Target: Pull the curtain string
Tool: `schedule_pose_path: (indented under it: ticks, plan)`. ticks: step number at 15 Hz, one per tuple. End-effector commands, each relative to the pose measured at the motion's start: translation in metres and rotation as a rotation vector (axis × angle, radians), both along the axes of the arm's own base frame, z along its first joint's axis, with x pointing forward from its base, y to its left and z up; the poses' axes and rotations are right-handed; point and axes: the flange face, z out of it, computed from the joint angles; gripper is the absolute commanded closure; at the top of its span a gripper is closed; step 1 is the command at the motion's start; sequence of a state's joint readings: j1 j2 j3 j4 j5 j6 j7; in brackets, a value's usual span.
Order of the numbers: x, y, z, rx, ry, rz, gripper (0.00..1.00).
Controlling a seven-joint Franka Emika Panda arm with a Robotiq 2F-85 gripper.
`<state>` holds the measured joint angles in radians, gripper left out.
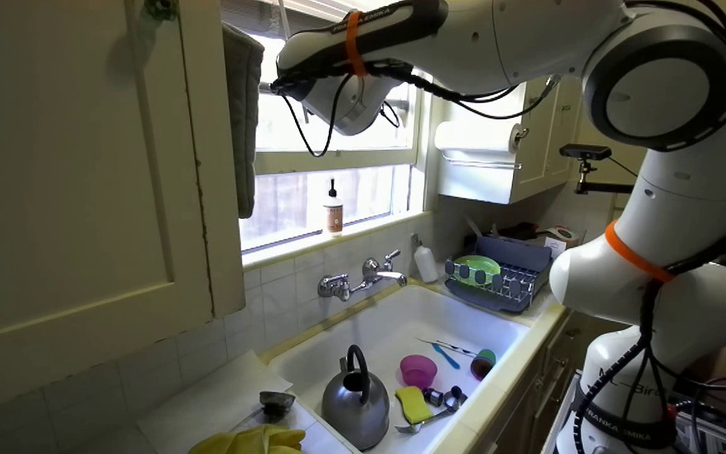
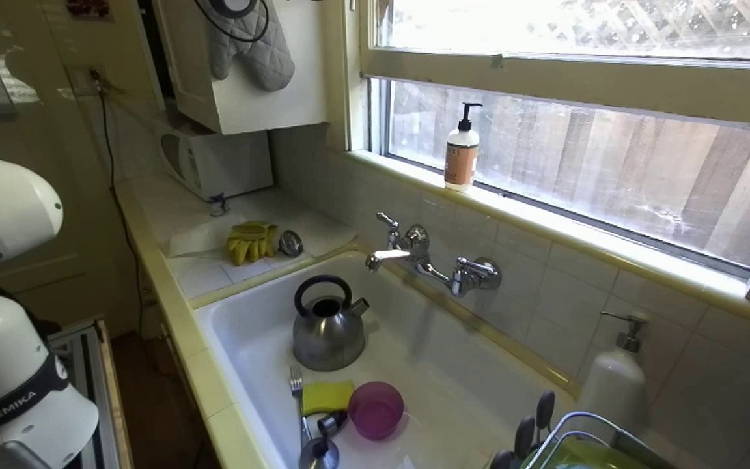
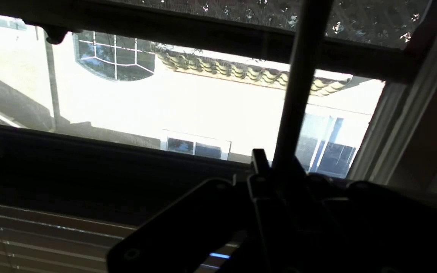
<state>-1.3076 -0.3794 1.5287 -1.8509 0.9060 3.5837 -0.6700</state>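
The curtain string shows as a long straight rod, dark against the bright window in the wrist view. My gripper has its two fingers close on either side of the rod, and it looks shut on it. The fingers are in deep shadow, so the contact is hard to see. The slatted blind shows at the lower left of the wrist view, which seems upside down. In an exterior view, a pale thin rod hangs by the raised blind, and the gripper is hidden behind the arm's wrist.
A soap bottle stands on the window sill. A grey oven mitt hangs beside the window near the wrist. Below are the faucet and the sink with a kettle. A paper towel roll hangs right of the window.
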Motion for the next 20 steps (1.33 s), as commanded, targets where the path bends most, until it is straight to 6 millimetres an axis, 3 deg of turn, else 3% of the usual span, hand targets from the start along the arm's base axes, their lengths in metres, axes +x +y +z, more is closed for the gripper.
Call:
schedule_pose_path:
  ticks: [1, 8, 17, 18, 19, 20]
  plan:
    - [0.005, -0.014, 0.011, 0.032, -0.02, 0.101, 0.97]
    - [0.029, -0.036, 0.009, 0.08, 0.007, 0.28, 0.97]
    - [0.027, -0.025, 0.011, 0.11, 0.003, 0.545, 0.97]
    - [0.034, -0.029, -0.002, 0.122, 0.039, 0.478, 0.97]
    - [0.035, -0.031, -0.003, 0.137, 0.041, 0.487, 0.87]
    - [0.037, -0.035, -0.004, 0.14, 0.041, 0.482, 0.87]
